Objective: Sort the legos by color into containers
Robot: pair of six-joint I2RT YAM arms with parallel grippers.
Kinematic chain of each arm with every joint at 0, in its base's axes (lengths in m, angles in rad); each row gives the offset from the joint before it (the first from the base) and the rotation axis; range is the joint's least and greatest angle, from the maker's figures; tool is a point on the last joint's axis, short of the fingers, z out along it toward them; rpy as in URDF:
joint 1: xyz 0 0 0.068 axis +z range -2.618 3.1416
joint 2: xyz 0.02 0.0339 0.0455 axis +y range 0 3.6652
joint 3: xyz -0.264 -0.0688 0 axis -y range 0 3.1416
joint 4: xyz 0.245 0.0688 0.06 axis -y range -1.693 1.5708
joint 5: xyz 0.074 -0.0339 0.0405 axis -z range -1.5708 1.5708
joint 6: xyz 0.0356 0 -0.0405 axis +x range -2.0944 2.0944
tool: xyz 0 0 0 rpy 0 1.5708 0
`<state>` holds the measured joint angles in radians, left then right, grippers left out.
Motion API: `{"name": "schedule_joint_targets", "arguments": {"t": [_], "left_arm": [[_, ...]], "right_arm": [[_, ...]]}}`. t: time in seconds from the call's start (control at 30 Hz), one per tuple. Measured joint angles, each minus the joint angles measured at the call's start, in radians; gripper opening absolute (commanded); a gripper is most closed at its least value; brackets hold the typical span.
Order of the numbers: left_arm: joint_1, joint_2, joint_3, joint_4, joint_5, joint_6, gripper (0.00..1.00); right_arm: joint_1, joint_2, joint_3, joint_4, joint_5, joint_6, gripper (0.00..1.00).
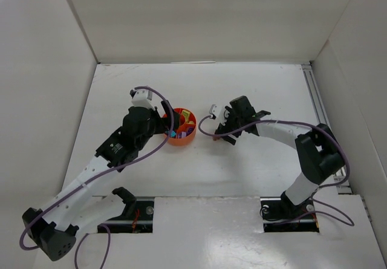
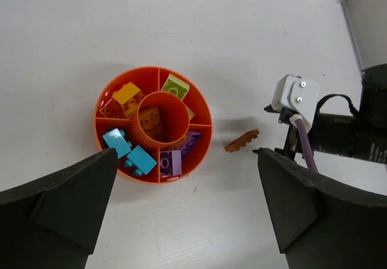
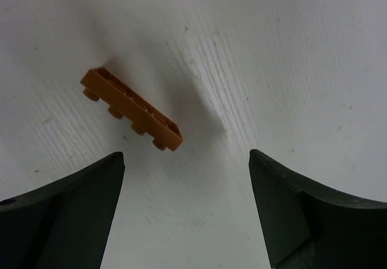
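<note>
The white table [image 1: 242, 166] sits boxed in by white walls. Our right gripper [image 3: 186, 155] hangs spread and empty. The one loose brown brick [image 3: 131, 109] lies just ahead of its fingertips, off toward the left finger, touching neither. We judge the brick light, rigid and slick, best pinched across its narrow width at mid-length. Our left gripper [image 2: 186, 154], also spread, hovers above the orange dish [image 2: 153, 69] of sorted legos [image 2: 140, 159].

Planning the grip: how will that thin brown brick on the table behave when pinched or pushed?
Probably stiff and light: the brown brick is a thin moulded strip. On the smooth white table it may skid when nudged. Its thin edges likely leave little to pinch.
</note>
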<state>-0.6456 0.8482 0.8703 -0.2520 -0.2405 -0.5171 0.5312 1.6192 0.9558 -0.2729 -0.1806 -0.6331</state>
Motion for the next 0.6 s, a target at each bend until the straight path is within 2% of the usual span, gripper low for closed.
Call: {"name": "schedule_joint_targets", "arguments": {"t": [0.17, 0.3, 0.5, 0.53, 0.6], "left_arm": [[0.0, 0.061, -0.014, -0.007, -0.003, 0.0, 1.0], [0.0, 0.086, -0.014, -0.008, -0.018, 0.0, 1.0], [0.0, 0.089, -0.014, -0.009, -0.03, 0.0, 1.0], [0.0, 0.089, -0.014, -0.009, -0.031, 0.0, 1.0], [0.0, 0.088, -0.014, -0.009, -0.031, 0.0, 1.0]], "right_arm": [[0.002, 0.084, 0.074, -0.016, -0.067, -0.049, 0.84], [0.007, 0.12, 0.102, -0.038, -0.089, -0.07, 0.7], [0.011, 0.167, 0.133, -0.068, -0.101, -0.079, 0.55], [0.014, 0.174, 0.14, -0.071, -0.102, -0.079, 0.43], [0.023, 0.176, 0.143, -0.077, -0.102, -0.084, 0.3]]}}
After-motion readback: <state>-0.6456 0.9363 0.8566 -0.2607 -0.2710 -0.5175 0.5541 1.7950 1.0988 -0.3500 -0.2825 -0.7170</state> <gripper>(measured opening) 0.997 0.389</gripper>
